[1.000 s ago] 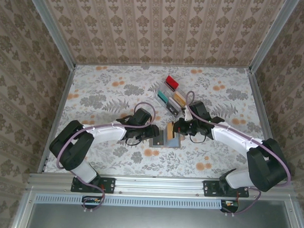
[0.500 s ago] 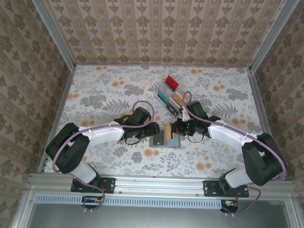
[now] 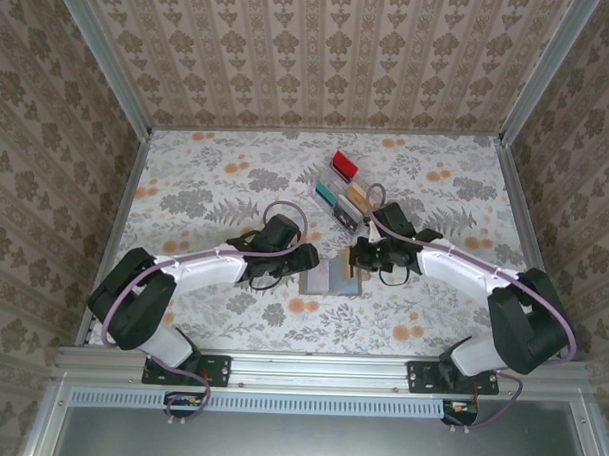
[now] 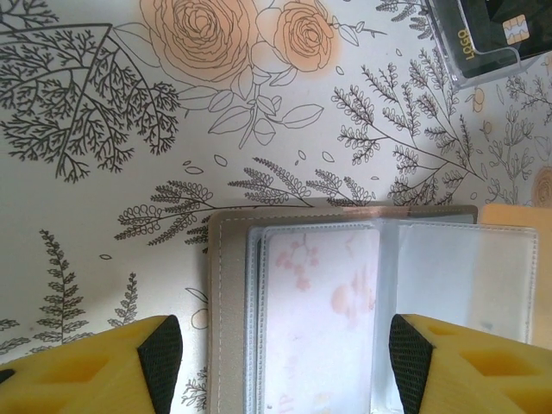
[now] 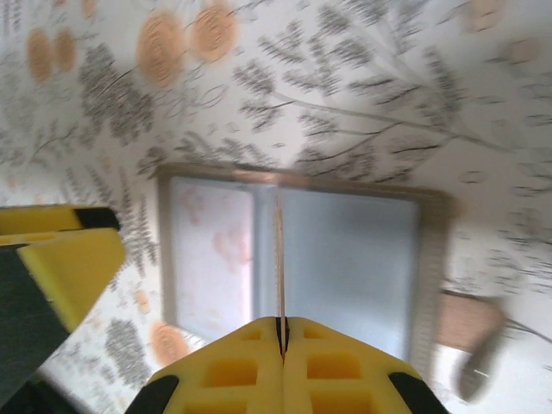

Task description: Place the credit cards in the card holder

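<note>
Seen from above, the flat grey folding card holder (image 3: 330, 280) lies open on the floral table (image 3: 206, 195) between the left gripper (image 3: 308, 258) and right gripper (image 3: 356, 255). At the left wrist, yellow fingers (image 4: 95, 366) spread wide over its clear sleeves (image 4: 319, 310); print on a black chip card (image 4: 483, 30) is unreadable. At the right wrist, jaws pinch a thin credit card (image 5: 279, 250) edge-on over the fold.
</note>
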You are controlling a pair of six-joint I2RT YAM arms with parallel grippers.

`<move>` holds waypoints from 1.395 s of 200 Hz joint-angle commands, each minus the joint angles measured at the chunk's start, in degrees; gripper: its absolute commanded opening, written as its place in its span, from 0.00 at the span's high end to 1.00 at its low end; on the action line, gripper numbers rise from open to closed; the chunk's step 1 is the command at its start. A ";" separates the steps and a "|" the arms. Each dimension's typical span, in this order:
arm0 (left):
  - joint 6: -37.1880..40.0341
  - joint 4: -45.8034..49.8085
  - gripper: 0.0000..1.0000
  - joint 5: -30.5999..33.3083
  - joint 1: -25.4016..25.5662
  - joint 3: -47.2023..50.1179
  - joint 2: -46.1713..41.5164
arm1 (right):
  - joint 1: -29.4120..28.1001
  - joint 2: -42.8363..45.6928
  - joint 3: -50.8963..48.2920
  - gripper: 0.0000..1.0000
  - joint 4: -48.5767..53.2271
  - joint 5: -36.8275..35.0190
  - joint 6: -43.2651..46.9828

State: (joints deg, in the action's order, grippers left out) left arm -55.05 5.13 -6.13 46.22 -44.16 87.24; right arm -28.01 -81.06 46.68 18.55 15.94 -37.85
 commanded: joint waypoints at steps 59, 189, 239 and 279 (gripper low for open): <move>-0.06 0.94 0.34 0.51 0.36 0.05 -0.12 | 1.57 6.90 -2.28 1.00 -4.80 4.42 -1.89; -0.43 0.33 0.43 -1.34 0.01 -0.31 3.57 | -1.35 -8.70 -9.22 0.99 -24.08 10.77 -7.93; -0.59 -0.11 0.51 -1.85 0.10 -0.14 4.93 | -1.35 -12.75 -10.72 0.99 -27.82 12.21 -9.47; -0.76 0.15 0.59 -1.43 0.19 0.37 5.16 | -1.35 -11.06 -11.51 1.00 -29.61 12.83 -11.66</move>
State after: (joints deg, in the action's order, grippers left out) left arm -55.46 5.28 -7.09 46.04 -43.79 91.72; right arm -29.17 -92.23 36.36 -10.83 28.56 -47.59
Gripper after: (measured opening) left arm 0.416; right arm 0.049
